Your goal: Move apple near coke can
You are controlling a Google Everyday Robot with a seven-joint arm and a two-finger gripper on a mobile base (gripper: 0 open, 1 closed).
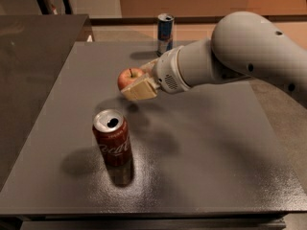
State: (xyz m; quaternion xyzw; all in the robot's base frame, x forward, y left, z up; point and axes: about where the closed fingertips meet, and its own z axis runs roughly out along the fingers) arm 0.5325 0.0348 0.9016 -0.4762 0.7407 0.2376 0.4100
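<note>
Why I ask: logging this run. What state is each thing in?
apple: held off the table in the gripper.
gripper: shut on the apple, behind the coke can.
coke can: upright on the table, top open.
blue-and-silver can: upright at the table's far edge.

arm [249, 47]: pale grey, rounded, small dark holes | end effector [135, 82]: beige, over table [216, 143]

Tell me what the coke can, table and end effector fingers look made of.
Coke can: likely aluminium, glossy red print, silver top. Table: dark, speckled, dull sheen; metal or laminate, unclear. End effector, above the table holding the apple: beige fingers, perhaps plastic.
</note>
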